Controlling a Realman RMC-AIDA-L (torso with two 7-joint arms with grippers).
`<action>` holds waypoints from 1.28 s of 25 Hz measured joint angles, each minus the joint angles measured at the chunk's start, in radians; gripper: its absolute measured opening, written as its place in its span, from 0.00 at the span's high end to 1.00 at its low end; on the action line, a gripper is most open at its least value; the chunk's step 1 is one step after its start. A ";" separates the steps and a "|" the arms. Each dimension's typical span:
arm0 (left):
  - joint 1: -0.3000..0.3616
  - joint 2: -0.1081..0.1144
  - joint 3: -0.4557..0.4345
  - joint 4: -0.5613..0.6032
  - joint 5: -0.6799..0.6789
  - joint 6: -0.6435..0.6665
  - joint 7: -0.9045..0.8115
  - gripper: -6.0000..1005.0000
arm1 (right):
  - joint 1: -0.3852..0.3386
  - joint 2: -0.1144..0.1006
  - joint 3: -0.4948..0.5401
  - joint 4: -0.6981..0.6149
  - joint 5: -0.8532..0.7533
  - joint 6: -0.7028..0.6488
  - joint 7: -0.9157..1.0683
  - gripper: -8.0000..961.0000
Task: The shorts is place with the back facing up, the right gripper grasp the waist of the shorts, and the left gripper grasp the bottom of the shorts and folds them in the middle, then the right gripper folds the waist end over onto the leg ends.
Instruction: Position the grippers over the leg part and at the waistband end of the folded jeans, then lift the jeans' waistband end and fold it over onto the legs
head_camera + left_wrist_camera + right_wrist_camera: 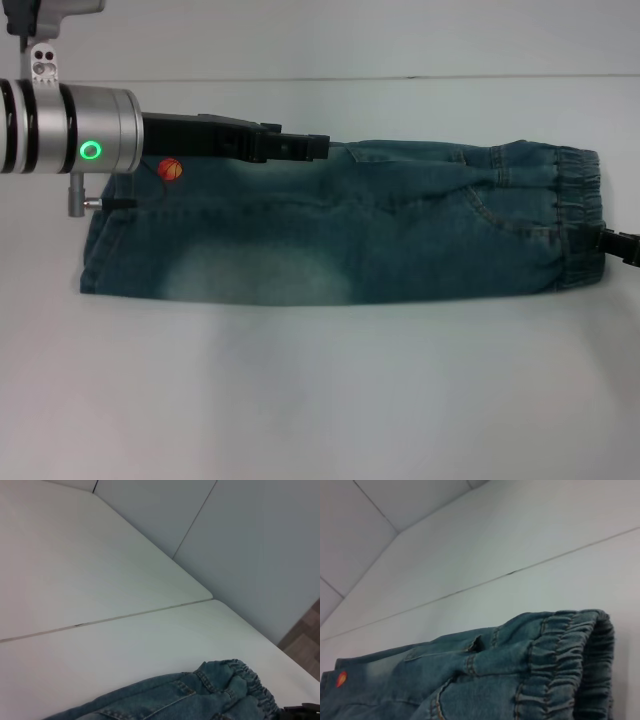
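The shorts (350, 225) lie lengthwise left-right, waistband rightward; left pincer (300, 146) is open, right one (622, 247) unclear.

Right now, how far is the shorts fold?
First fold looks done: the shorts lie doubled lengthwise into one narrow strip on the table, waistband at the robot's right, orange basketball patch at its left. In hand: the left end effector reaches over the strip's far edge; the right end effector sits at the waistband. Left: folding the waist end over onto the leg ends.
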 joint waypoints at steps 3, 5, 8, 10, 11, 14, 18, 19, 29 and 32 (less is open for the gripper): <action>-0.001 0.000 0.000 0.000 0.000 0.000 0.000 0.11 | 0.000 0.000 -0.002 0.000 -0.001 0.005 0.001 0.70; -0.002 0.000 0.000 0.000 0.000 0.000 0.000 0.11 | 0.002 0.000 -0.008 0.000 -0.001 0.006 0.001 0.78; -0.004 0.000 0.000 0.000 0.000 0.000 0.000 0.11 | 0.007 0.000 -0.018 0.000 -0.001 0.006 0.001 0.86; -0.004 0.000 0.000 0.000 0.000 0.000 0.000 0.11 | 0.009 0.000 -0.020 0.000 -0.002 0.007 0.004 0.91; -0.004 0.000 0.000 0.000 0.000 0.000 0.000 0.11 | 0.009 0.000 -0.020 -0.001 -0.001 0.007 0.005 0.93; -0.005 0.000 0.000 0.000 0.000 0.001 -0.002 0.11 | 0.008 0.001 -0.015 -0.009 0.001 0.004 0.005 0.95; -0.006 0.000 0.017 -0.001 0.000 0.004 -0.019 0.11 | 0.001 0.008 -0.001 -0.026 0.010 0.002 0.003 0.95; -0.006 -0.001 0.026 -0.001 0.000 0.002 -0.026 0.11 | 0.001 0.008 0.001 -0.029 0.010 0.001 0.003 0.95; -0.032 -0.007 0.165 -0.112 -0.041 -0.137 -0.041 0.11 | 0.000 0.011 0.004 -0.079 0.020 -0.046 0.016 0.95; -0.034 -0.009 0.239 -0.124 -0.077 -0.177 -0.041 0.12 | 0.001 0.012 0.006 -0.084 0.021 -0.061 0.018 0.95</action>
